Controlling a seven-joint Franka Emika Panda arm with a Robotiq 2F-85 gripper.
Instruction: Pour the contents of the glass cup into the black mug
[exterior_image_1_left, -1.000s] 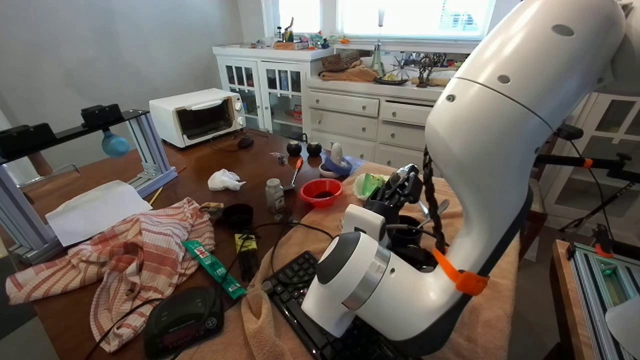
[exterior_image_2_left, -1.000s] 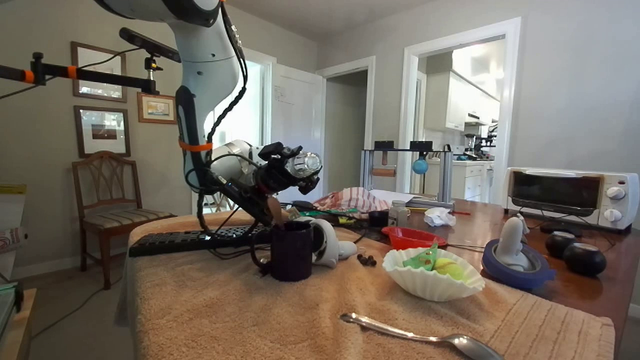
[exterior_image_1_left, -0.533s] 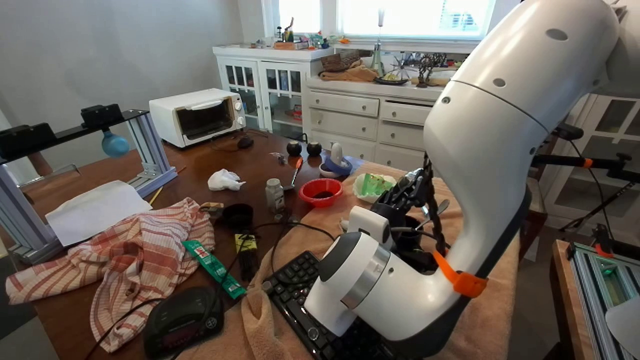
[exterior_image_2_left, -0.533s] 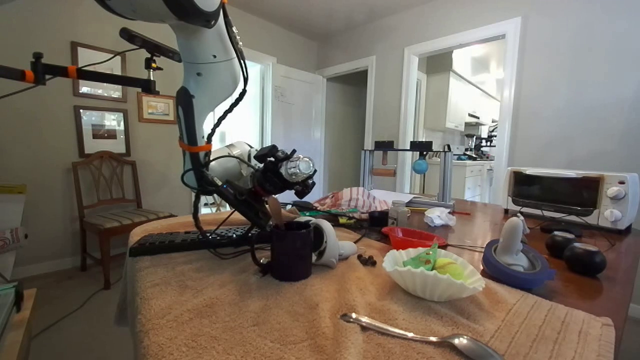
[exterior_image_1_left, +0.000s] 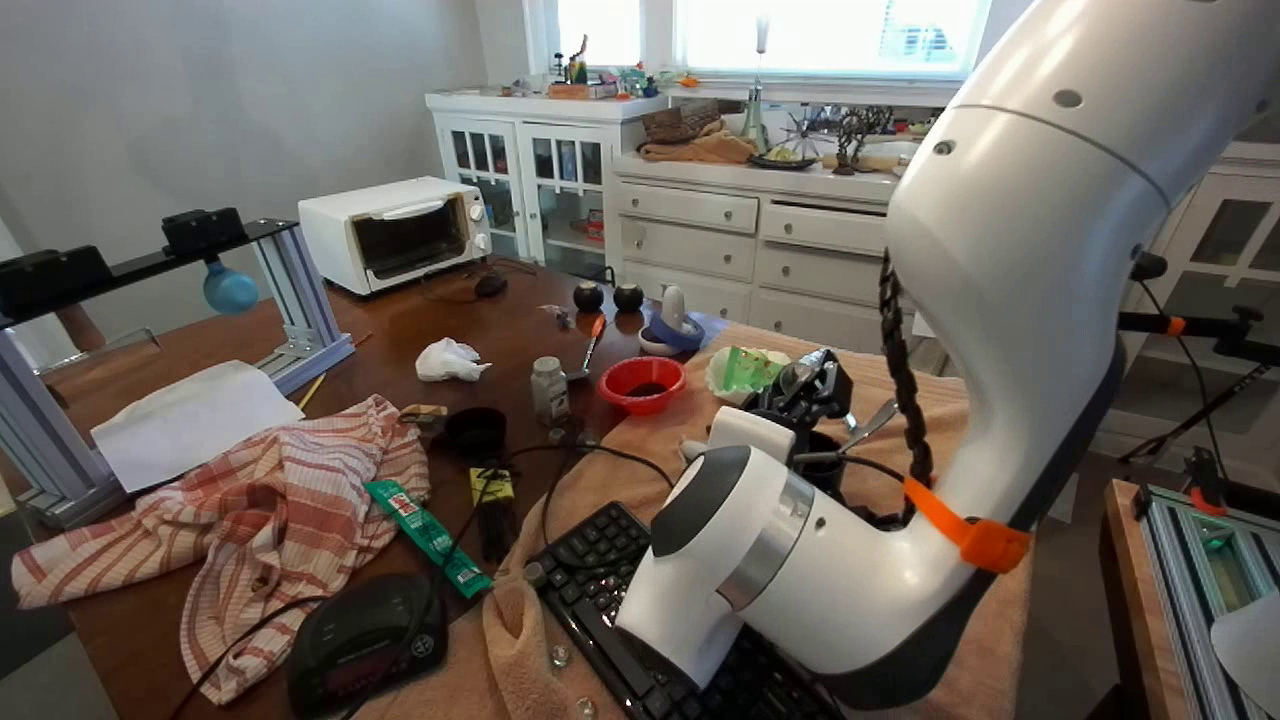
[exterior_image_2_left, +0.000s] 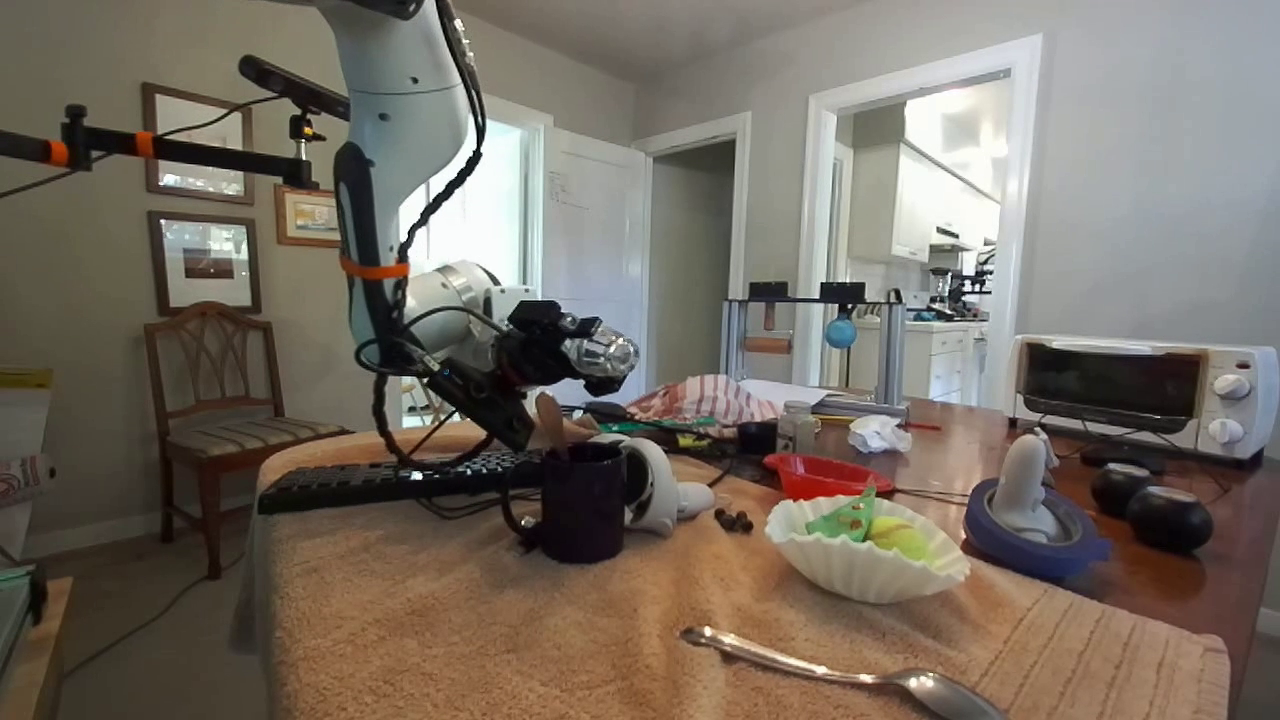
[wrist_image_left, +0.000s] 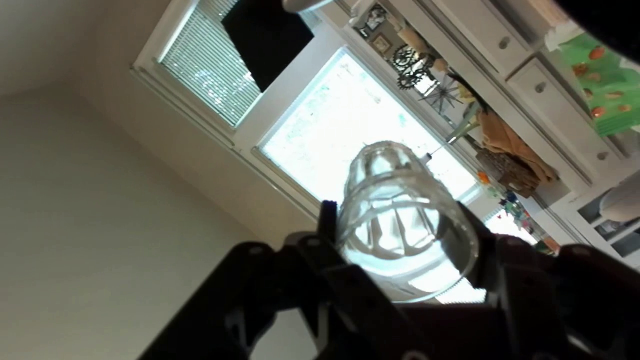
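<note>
Item 1, glass cup (wrist_image_left: 405, 220): is sitting tilted betw. jaws, which are clamping on its sides. Item 2, black mug (exterior_image_2_left: 583, 510): is standing upright on towel (exterior_image_2_left: 460, 620), near & lower than jaws. Misc.: blk. keyboard (exterior_image_2_left: 400, 483) is lying below jaws' level; wht. fluted bowl (exterior_image_2_left: 865, 575), lower than jaws, is holding grn. packet (exterior_image_2_left: 840, 522) & ball (exterior_image_2_left: 898, 540); red bowl (exterior_image_2_left: 825, 478) is resting on worktop (exterior_image_1_left: 500, 330), lower than jaws, apart.
</note>
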